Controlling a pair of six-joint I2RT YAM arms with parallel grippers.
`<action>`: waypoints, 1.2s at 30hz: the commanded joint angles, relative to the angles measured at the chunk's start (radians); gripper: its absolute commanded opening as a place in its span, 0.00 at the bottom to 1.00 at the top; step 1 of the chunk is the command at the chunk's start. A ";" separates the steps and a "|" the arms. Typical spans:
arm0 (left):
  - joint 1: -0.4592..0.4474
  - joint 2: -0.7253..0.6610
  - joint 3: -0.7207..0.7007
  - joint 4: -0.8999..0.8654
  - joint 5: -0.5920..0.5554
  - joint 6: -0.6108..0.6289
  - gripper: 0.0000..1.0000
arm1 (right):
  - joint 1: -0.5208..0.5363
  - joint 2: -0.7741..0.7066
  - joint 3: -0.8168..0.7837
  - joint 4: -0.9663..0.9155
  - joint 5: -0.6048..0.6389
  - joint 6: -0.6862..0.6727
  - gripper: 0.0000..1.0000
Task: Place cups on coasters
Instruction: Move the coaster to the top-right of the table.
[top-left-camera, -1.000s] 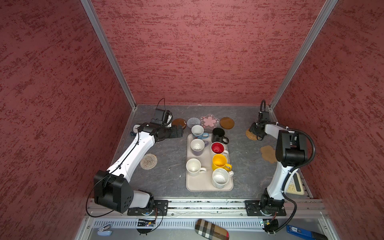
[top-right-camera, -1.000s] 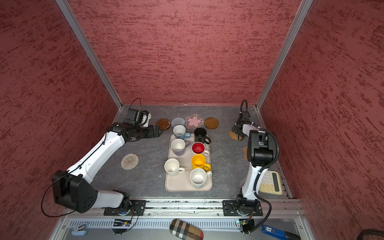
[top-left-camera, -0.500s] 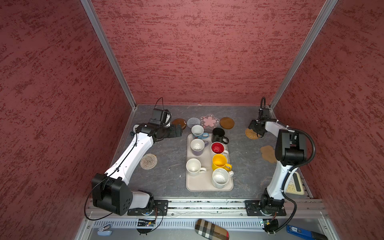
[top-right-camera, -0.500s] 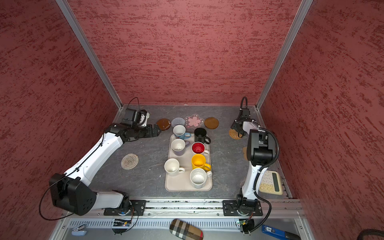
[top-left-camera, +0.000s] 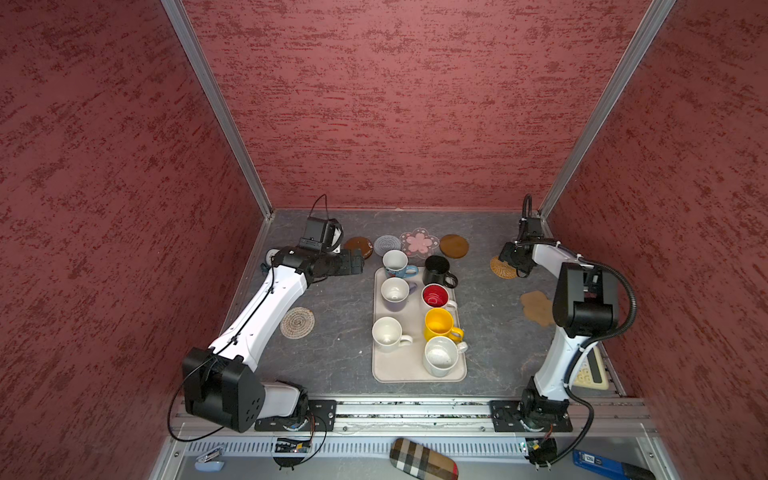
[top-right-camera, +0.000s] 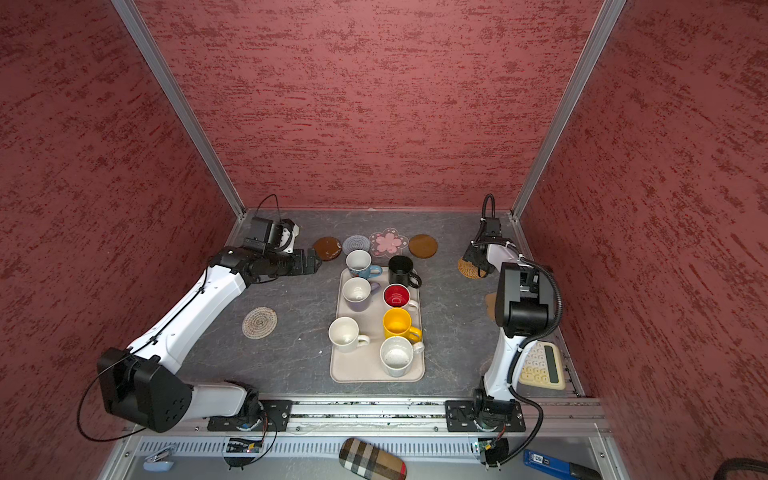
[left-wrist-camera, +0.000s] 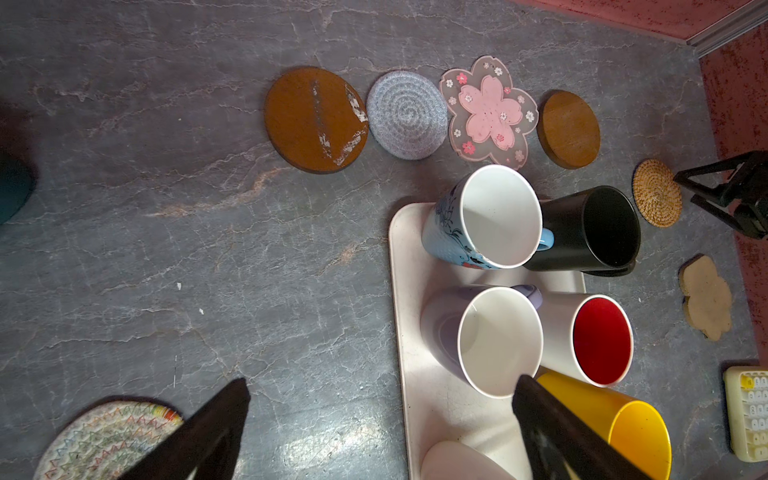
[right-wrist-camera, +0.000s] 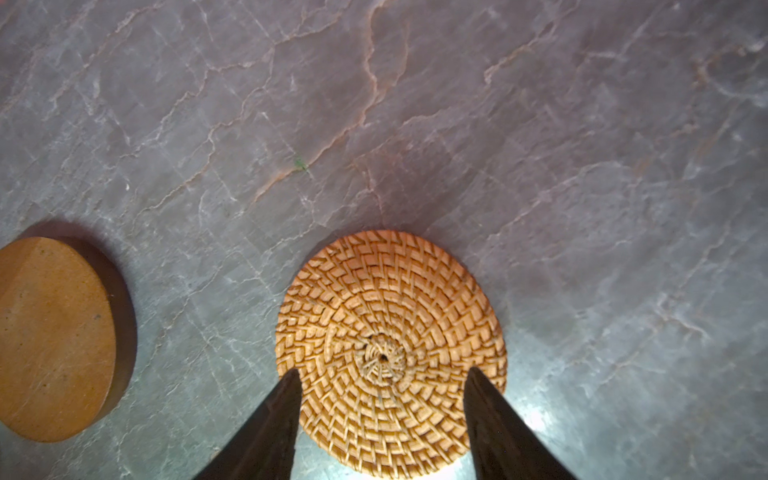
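Right wrist view: right gripper (right-wrist-camera: 382, 370), jaws apart, over the wicker coaster (right-wrist-camera: 390, 299).

A wide strip of grey stone-patterned tabletop (top-left-camera: 340, 307) lies bare between the beige rectangular tray (top-left-camera: 399, 372) and the white left arm (top-left-camera: 266, 307), broken only by a flat pale spiral coaster (top-left-camera: 297, 323). Seven handled ceramic mugs (top-left-camera: 438, 324) crowd the tray in two close columns, leaving narrow gaps. The narrower strip towards the right arm (top-left-camera: 582, 299) holds a flat tan scalloped mat (top-left-camera: 536, 307).
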 joint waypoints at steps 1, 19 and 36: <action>-0.005 -0.032 -0.007 -0.009 -0.015 0.015 1.00 | 0.017 0.000 -0.014 -0.023 0.051 -0.015 0.64; -0.011 -0.029 -0.009 -0.008 -0.021 0.017 0.99 | 0.034 0.115 0.043 -0.038 0.059 -0.014 0.65; -0.011 -0.008 -0.005 -0.013 -0.026 0.022 1.00 | 0.096 0.298 0.290 -0.095 0.029 -0.022 0.65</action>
